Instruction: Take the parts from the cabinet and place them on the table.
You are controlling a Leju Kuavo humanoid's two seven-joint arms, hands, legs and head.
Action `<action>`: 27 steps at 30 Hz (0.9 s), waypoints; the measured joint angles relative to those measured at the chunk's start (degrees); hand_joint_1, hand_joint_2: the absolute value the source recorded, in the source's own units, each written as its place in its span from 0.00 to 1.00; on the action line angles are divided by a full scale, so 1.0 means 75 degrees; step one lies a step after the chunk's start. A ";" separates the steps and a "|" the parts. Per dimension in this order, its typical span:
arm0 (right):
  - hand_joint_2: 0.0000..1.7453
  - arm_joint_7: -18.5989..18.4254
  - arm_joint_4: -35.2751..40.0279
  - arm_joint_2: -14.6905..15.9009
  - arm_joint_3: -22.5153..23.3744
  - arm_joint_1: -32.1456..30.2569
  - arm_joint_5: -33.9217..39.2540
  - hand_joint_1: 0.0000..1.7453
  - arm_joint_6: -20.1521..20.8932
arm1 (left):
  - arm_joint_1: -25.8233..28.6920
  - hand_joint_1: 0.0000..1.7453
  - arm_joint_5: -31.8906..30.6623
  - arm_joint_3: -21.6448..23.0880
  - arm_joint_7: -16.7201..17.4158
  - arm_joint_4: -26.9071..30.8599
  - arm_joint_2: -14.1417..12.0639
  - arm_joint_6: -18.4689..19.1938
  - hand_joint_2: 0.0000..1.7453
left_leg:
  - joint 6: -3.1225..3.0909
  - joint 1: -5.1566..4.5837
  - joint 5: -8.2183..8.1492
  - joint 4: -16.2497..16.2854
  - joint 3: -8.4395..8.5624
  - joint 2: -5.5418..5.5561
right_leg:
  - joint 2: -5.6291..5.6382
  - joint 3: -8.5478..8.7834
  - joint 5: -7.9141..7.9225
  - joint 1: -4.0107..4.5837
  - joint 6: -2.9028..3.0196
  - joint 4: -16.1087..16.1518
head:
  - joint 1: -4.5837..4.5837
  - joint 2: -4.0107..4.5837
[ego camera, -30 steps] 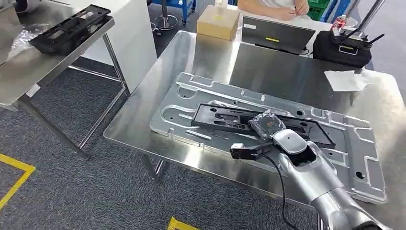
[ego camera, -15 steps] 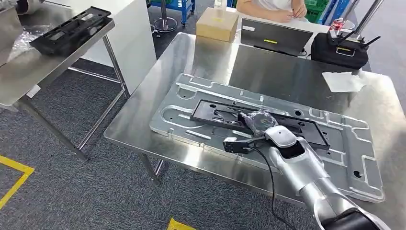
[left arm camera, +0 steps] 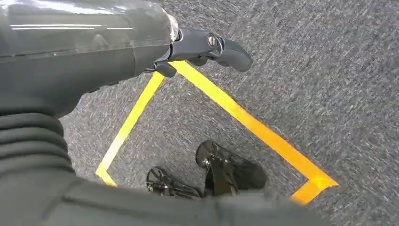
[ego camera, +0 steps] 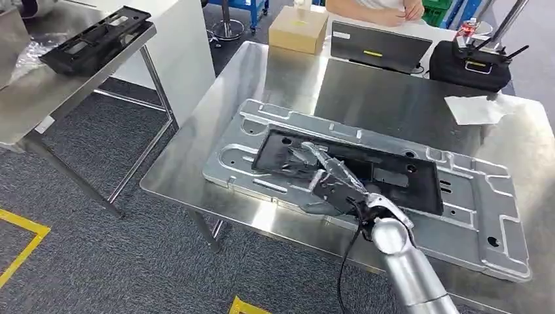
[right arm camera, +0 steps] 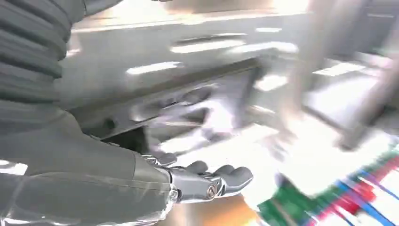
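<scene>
Nearest us, our right hand lies over the black part, fingers stretched flat and apart, holding nothing as far as we can judge. The part rests on the grey metal plate on the steel table. Our left hand hangs above the floor, empty, fingers loosely apart. Drawing back carelessly, we could snag the part and drag it askew.
</scene>
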State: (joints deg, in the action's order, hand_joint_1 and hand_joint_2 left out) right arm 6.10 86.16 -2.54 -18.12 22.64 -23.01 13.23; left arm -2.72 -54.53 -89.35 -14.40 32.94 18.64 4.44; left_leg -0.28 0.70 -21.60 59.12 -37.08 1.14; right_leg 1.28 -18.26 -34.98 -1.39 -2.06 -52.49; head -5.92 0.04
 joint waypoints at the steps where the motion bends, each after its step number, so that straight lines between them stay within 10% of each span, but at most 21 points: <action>1: 1.00 0.0008 0.0377 0.0003 0.0017 -0.0128 0.0170 0.00 -0.0055 | 0.0008 0.00 0.0000 -0.0006 -0.0003 0.0032 0.0024 0.0000 0.00 | 0.0004 0.0001 -0.0003 -0.0001 -0.0001 0.0000 | 0.0000 -0.0001 -0.0003 0.0000 0.0004 0.0002 | -0.0003 0.0000; 19: 1.00 0.1078 0.5455 0.0498 0.0748 -0.3243 -0.0375 0.00 -0.1306 | 0.0074 0.00 0.0082 -0.0047 -0.0411 0.0169 0.0134 -0.0046 0.00 | -0.0015 -0.0036 -0.0090 0.0005 -0.0010 0.0007 | -0.0004 0.0033 -0.0031 -0.0014 0.0004 0.0104 | -0.0003 -0.0003; 20: 0.00 0.1110 0.5597 0.0498 0.0833 -0.3483 -0.0313 0.00 -0.1378 | 0.0076 0.00 0.0079 -0.0047 -0.0417 0.0172 0.0134 -0.0023 0.00 | -0.0025 -0.0047 -0.0107 0.0015 -0.0010 0.0007 | -0.0002 0.0040 -0.0037 -0.0021 -0.0007 0.0115 | -0.0003 0.0000; 27: 0.00 0.0985 0.6304 0.0300 0.1507 -0.4972 0.0909 0.00 -0.1341 | 0.0096 0.00 -0.0006 -0.0044 -0.0501 0.0175 0.0161 0.0166 0.00 | -0.0191 -0.0014 -0.0159 -0.0162 0.0115 -0.0072 | -0.0058 0.0004 -0.0343 -0.0077 -0.0108 -0.0161 | 0.0000 0.0000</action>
State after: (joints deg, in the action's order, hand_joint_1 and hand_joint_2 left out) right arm 13.49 133.44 -0.28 -6.82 -14.65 -16.19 3.17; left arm -2.00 -54.58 -89.68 -18.16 34.25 19.85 5.68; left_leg -1.71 0.59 -22.80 57.91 -36.21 0.60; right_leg 0.85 -18.23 -37.56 -1.96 -2.87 -53.70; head -5.92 0.04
